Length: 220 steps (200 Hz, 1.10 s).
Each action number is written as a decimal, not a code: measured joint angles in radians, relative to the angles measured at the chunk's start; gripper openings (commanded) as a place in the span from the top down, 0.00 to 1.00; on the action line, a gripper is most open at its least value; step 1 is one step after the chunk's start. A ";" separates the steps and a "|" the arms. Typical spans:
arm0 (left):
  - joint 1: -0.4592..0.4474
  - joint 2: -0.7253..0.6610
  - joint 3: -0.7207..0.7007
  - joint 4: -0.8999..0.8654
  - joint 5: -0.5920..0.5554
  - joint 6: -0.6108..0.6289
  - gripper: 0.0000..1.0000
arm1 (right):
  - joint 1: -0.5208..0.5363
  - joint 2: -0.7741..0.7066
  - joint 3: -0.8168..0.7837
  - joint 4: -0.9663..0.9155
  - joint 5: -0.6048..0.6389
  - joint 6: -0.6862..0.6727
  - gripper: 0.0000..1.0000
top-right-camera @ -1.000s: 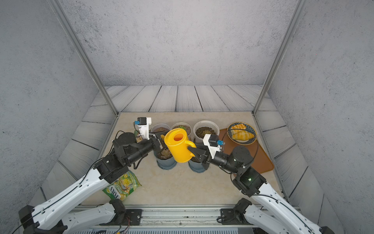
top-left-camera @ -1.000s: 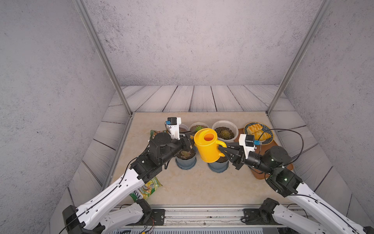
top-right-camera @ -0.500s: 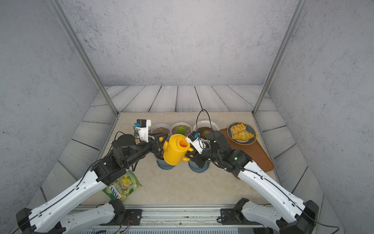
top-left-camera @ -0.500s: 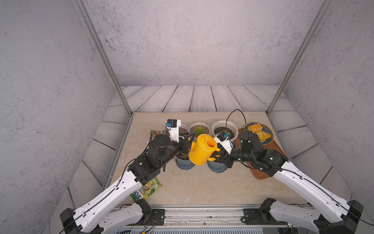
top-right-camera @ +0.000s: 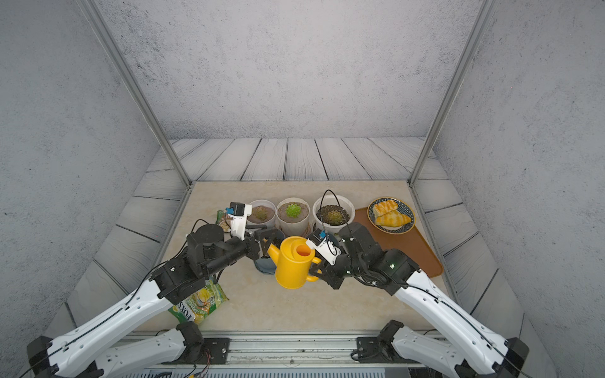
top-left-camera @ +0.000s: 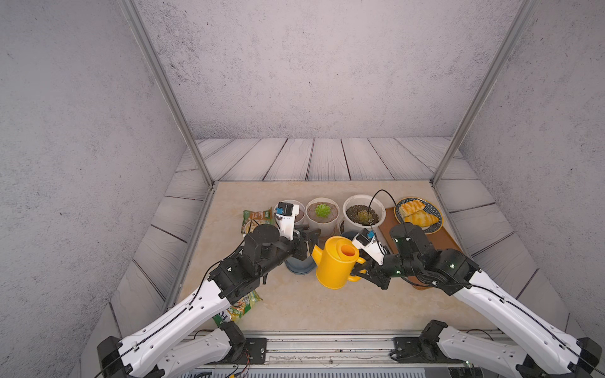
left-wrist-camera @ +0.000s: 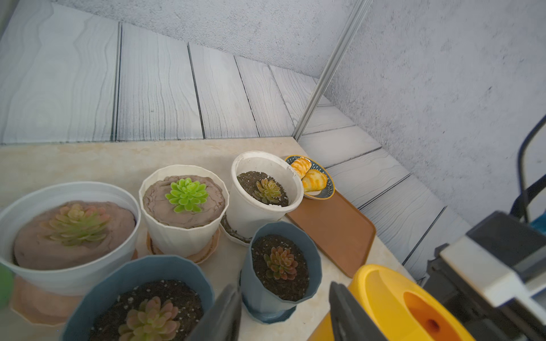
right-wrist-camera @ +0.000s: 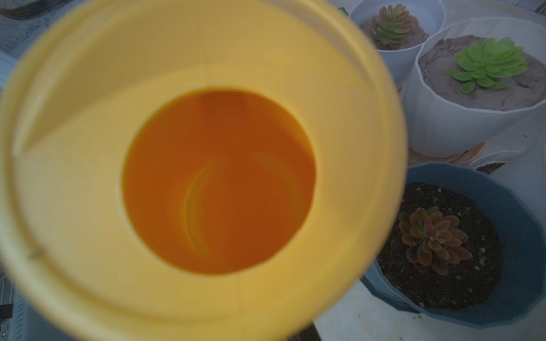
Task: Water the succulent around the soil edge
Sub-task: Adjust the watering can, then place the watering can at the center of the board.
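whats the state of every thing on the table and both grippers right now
watering can: roughly upright, not pouring
right gripper: jaws shut on the can handle
left gripper: jaws open, empty
near blue pot: upright
far blue pot: upright
left back pot: upright
middle back pot: upright
right back pot: upright
plate of pastries: flat on the tray
snack bag: lying flat

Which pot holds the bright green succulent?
The faceted white pot in the middle of the back row; its plant is vivid lime, while the other four are pinkish or dull olive.
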 measured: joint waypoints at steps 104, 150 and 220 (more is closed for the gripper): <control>0.000 -0.528 0.113 -0.574 -0.174 0.144 0.02 | 0.172 0.070 -0.236 0.231 0.305 0.002 1.00; 0.000 -0.673 -0.021 -0.669 -0.261 0.183 0.02 | 0.285 0.181 -0.285 0.415 0.374 -0.029 1.00; 0.000 -0.706 -0.039 -0.686 -0.294 0.208 0.02 | 0.394 0.386 -0.283 0.491 0.388 -0.044 0.89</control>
